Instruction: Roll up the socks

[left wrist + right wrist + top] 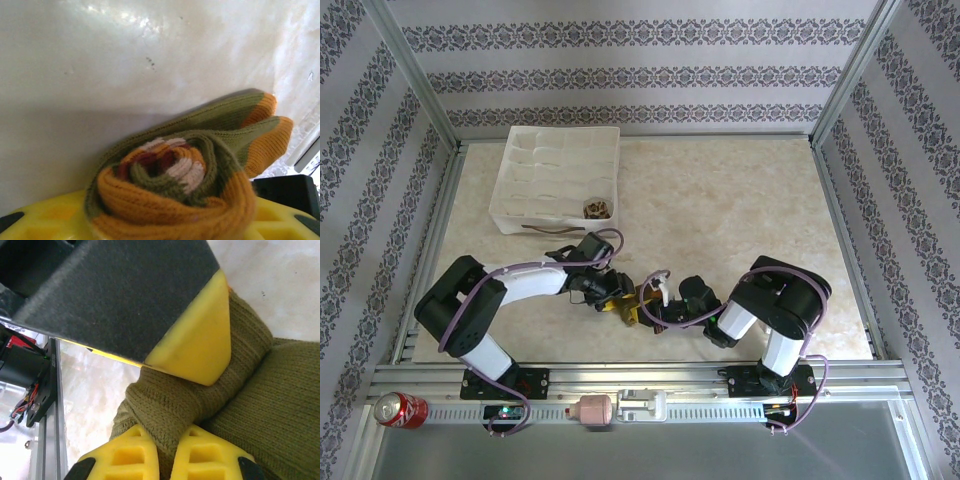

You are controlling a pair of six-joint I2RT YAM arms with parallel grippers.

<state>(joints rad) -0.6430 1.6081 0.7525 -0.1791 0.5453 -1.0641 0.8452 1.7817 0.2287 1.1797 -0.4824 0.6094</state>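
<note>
Between both grippers, near the front edge of the table (pixel 740 200) — olive-green sock (pixel 175 185), wound into a tight spiral over most of its length. Orange toe end flat on the surface, not yet rolled in. Held by right gripper (pixel 170 460), fingers pinched together on a fold of olive knit. Left gripper (pixel 165 227) set about the roll; firm grip or mere contact cannot be told. Farther back, brown argyle sock (pixel 597 208) bundled in a front compartment of the white tray (pixel 535 160) — judged finished. From above, roll masked by the grippers; tray bundle too small to confirm tightness.
</note>
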